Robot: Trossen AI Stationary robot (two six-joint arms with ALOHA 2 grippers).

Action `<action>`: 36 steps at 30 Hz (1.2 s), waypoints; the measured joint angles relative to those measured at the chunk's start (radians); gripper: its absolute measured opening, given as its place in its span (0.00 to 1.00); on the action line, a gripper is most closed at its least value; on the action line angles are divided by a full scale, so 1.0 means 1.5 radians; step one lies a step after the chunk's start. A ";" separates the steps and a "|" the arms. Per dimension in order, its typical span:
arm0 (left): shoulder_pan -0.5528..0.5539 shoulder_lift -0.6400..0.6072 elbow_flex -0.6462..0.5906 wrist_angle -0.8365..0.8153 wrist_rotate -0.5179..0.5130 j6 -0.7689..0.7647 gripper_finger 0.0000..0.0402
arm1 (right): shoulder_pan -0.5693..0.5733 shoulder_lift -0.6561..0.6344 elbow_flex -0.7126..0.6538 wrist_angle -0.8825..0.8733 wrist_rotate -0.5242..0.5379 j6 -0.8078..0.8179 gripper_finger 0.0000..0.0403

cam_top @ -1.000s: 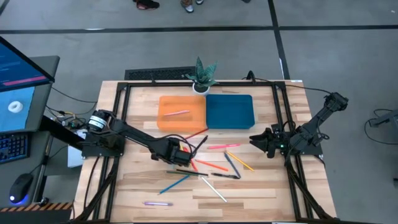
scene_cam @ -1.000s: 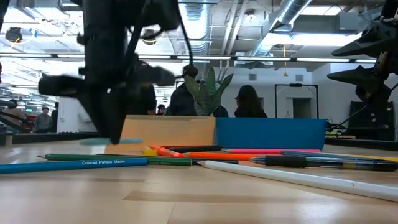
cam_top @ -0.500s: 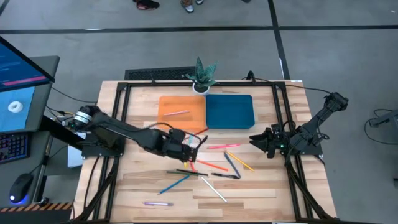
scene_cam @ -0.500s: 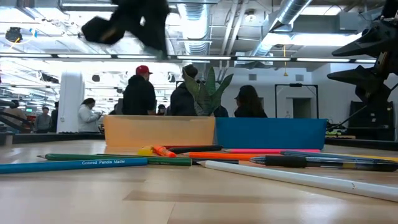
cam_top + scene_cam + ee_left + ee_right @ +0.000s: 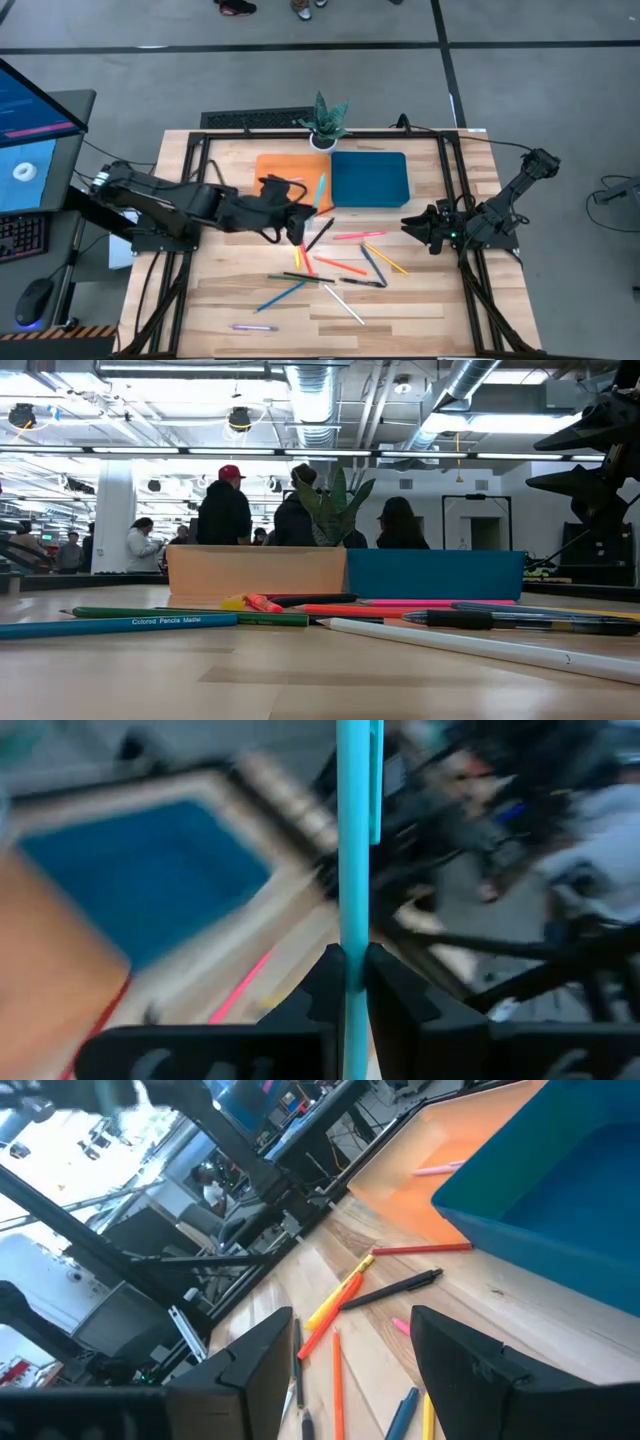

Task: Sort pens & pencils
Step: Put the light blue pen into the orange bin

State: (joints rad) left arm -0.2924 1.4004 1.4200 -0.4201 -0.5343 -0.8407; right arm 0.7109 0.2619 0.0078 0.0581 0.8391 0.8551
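Left tool clamped on teal pencil, above orange tray's edge, right tool wide, idle

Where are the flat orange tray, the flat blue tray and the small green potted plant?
Orange tray (image 5: pixel 275 172), high view, bare floor.
Blue tray (image 5: pixel 369 178), high view, middle of floor.
Potted plant (image 5: pixel 327 118), high view, leaves.

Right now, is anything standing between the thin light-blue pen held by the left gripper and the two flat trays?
Nothing visible. The left gripper holds the light-blue pen above the table, beside the orange tray and blue tray.
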 joint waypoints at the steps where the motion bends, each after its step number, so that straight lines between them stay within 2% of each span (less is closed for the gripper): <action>1: 0.000 -0.004 0.000 0.032 0.004 0.034 0.03 | 0.000 0.000 0.000 0.000 0.000 0.000 0.56; 6: 0.000 -0.006 0.000 0.190 0.073 0.202 0.03 | 0.000 0.000 0.000 0.000 0.000 0.000 0.56; 13: 0.000 -0.006 0.000 0.408 0.283 0.422 0.04 | 0.000 0.000 0.000 -0.001 0.005 -0.002 0.56; 20: 0.001 -0.006 0.000 0.477 0.321 0.493 0.04 | 0.000 0.000 0.000 0.000 0.005 -0.012 0.56; 24: 0.002 -0.006 0.000 0.471 0.304 0.485 0.04 | 0.000 0.000 0.000 0.000 0.005 -0.012 0.56; 27: 0.001 -0.009 0.000 0.423 0.222 0.475 0.04 | 0.000 0.000 0.000 -0.001 0.005 -0.012 0.56; 31: 0.037 -0.016 0.001 0.267 0.104 0.379 0.04 | 0.000 0.000 0.000 0.000 0.005 -0.012 0.56; 36: 0.121 -0.017 0.001 0.026 0.103 0.238 0.04 | 0.000 0.000 0.000 0.000 0.005 -0.012 0.56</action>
State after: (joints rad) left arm -0.1110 1.3745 1.4208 -0.3815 -0.3792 -0.4830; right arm 0.7109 0.2619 0.0078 0.0574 0.8467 0.8375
